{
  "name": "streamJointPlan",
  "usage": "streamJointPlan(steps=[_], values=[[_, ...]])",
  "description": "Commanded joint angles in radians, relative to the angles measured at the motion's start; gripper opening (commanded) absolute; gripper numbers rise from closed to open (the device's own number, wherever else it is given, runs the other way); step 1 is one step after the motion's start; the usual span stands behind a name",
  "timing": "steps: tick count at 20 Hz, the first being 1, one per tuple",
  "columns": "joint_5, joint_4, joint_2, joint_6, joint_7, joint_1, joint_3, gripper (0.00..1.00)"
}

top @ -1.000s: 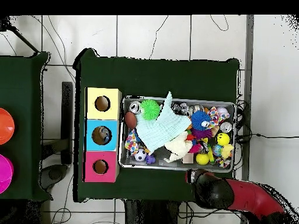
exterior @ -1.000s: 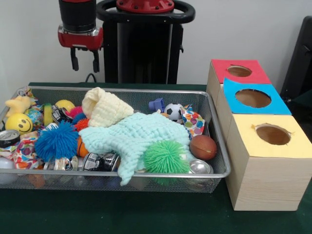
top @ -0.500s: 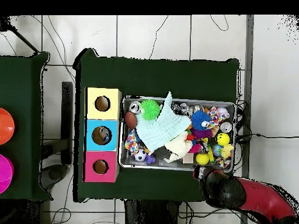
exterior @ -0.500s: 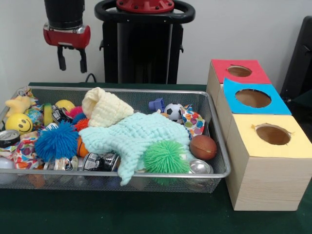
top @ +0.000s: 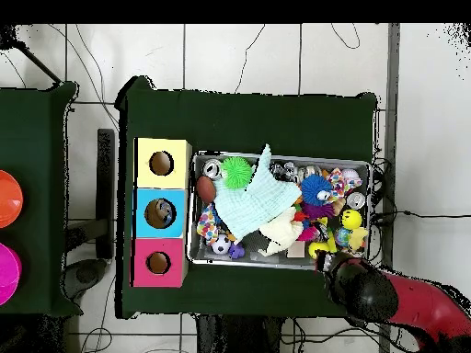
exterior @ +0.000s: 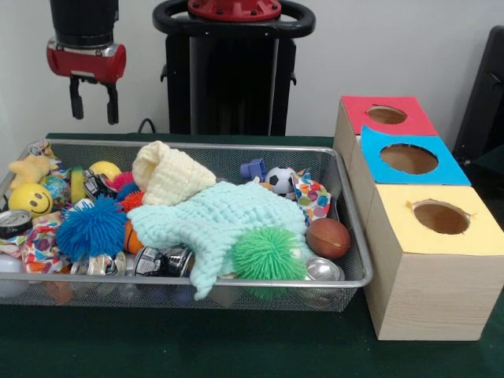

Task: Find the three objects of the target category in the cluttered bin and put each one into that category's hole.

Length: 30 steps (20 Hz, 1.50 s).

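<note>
The bin (exterior: 236, 281) is a silver wire-mesh basket on the green table, also in the overhead view (top: 276, 261). It is full of clutter. The hole (exterior: 387, 115) is the round cut-out in the red-topped box at the far right, and shows in the overhead view (top: 158, 263). My gripper (exterior: 93, 105) hangs open and empty above the bin's far left rim, well above the contents. In the overhead view only the red and black arm (top: 368, 292) shows, at the bin's lower right corner.
In the bin lie a mint knitted cloth (exterior: 228, 220), a cream knitted piece (exterior: 169, 175), green (exterior: 268, 253) and blue (exterior: 90, 228) spiky balls, a brown ball (exterior: 327, 237), a soccer ball (exterior: 279, 179), a smiley ball (exterior: 30, 198) and cans (exterior: 165, 260). Blue-topped (exterior: 409, 158) and yellow-topped (exterior: 441, 217) boxes stand beside the red one.
My gripper has moved left in the front view along the bin's far side, staying open and empty. Nothing in the bin has moved.
</note>
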Motion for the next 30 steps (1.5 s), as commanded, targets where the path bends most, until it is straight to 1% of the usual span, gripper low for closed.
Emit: streamJointPlan(steps=[1,4,8,10,13,16,19,23,25,30], values=[[-0.1,-0.172,0.082,-0.096,0.003,0.048,0.013,1.0],[-0.107,-0.186,0.111,-0.112,0.042,0.07,-0.011,1.0],[-0.141,-0.22,0.15,-0.171,0.075,0.109,-0.054,1.0],[-0.152,-0.244,0.17,-0.176,0.079,0.129,-0.08,1.0],[-0.167,-0.272,0.175,-0.166,0.098,0.175,-0.136,1.0],[-0.142,-0.27,0.176,-0.124,0.089,0.185,-0.15,1.0],[-0.119,-0.281,0.199,-0.104,0.08,0.188,-0.154,1.0],[-0.117,-0.307,0.226,-0.105,0.124,0.242,-0.214,1.0],[-0.098,-0.304,0.22,-0.078,0.127,0.256,-0.23,1.0],[-0.066,-0.275,0.201,-0.056,0.105,0.253,-0.238,1.0]])
